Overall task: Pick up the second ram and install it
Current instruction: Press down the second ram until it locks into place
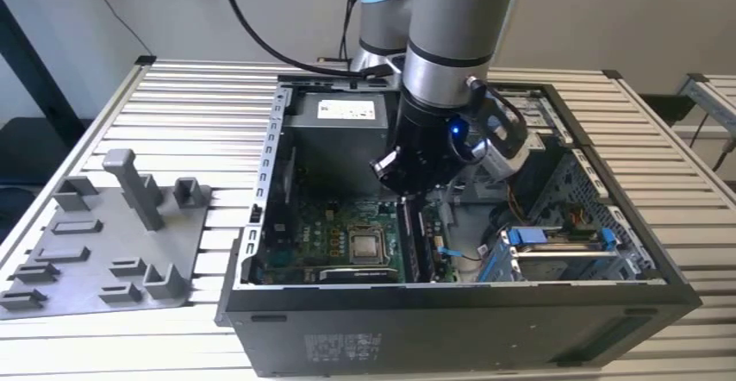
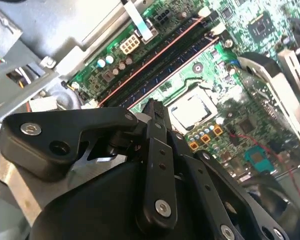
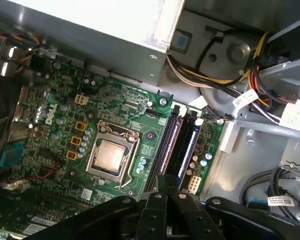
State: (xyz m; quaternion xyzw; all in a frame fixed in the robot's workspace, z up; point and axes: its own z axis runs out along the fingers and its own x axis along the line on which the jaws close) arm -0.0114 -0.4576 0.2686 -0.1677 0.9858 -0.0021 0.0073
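Fingers [image 2: 155,120] meet over memory slots [image 3: 171,145] (case [image 1: 460,329] walls in exterior view)

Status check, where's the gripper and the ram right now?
Gripper down inside the case, over the memory slots. Jaws shut. Memory sticks stand in the slots.

A grey cylindrical arm [image 1: 451,32] with light-blue rings is seen; black linkages [image 2: 157,165] are fastened with silver screws.

arm [image 1: 443,45]: upright, reaching down | hand [image 2: 152,107]: fingers pressed together
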